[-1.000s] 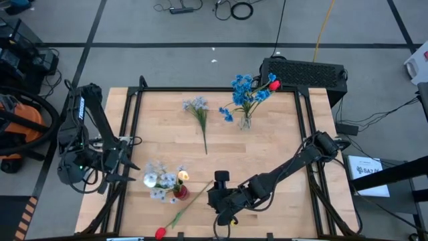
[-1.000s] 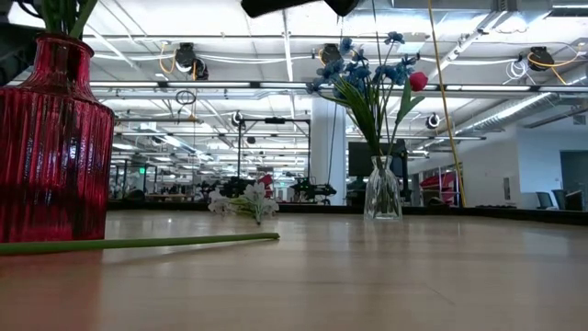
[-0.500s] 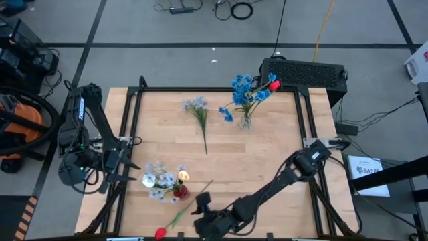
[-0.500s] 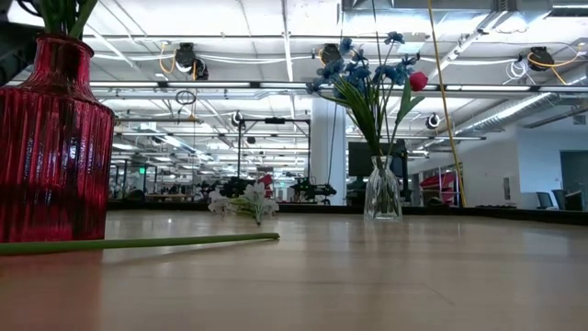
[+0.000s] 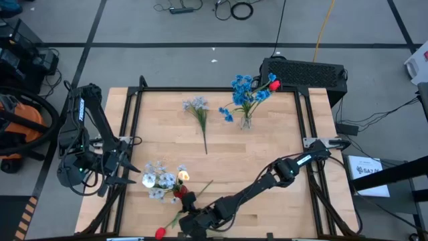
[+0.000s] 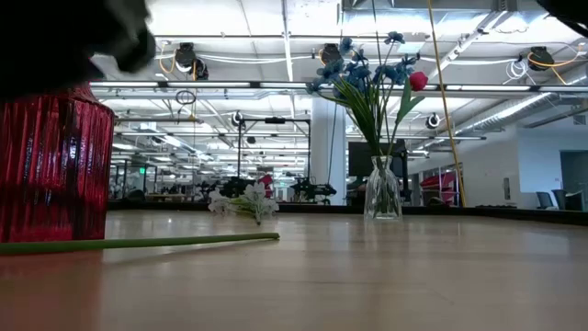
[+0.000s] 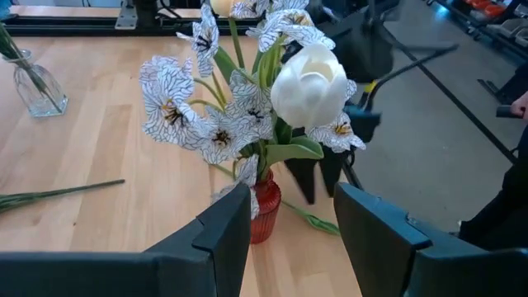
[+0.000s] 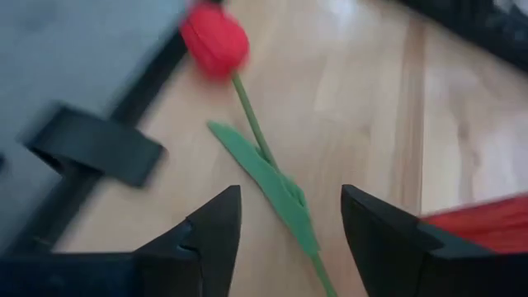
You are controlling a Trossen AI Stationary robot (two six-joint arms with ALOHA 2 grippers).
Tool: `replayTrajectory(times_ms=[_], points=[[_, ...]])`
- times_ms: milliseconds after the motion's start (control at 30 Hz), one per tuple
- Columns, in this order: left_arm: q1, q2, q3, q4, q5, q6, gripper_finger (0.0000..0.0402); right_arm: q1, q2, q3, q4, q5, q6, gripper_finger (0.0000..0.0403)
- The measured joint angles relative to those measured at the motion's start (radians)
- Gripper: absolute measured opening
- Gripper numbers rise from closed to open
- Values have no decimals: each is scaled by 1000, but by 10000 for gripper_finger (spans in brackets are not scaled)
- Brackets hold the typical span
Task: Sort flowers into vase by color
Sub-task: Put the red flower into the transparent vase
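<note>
At the left edge of the surface (image 5: 267, 154) the left hand (image 5: 127, 167) is held spread and empty beside the red vase (image 5: 179, 193). A red tulip (image 8: 216, 41) lies flat at the near edge; the right hand (image 5: 189, 215) is poised spread above its stem (image 8: 252, 120). It is judged light, its stem thin and bendy, best pinched mid-stem, clear of the bud.

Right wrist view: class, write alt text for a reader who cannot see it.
A red tulip lies on the wooden table, its green stem running between the right gripper's open dark fingers. A red vase's edge shows beside one finger.
</note>
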Motion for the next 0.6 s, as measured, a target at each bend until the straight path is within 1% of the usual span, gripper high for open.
replayTrajectory(times_ms=[100,400,500,600], points=[[0,1,0,-2,0,1,180,-20,16,-2,-17,-34,29,198],[0,4,0,-9,3,2,180,-50,36,1,-104,-78,118,196],[0,4,0,-12,3,2,180,-56,45,3,-116,-130,128,180],[0,4,0,-13,3,2,180,-56,47,4,-133,-156,133,146]])
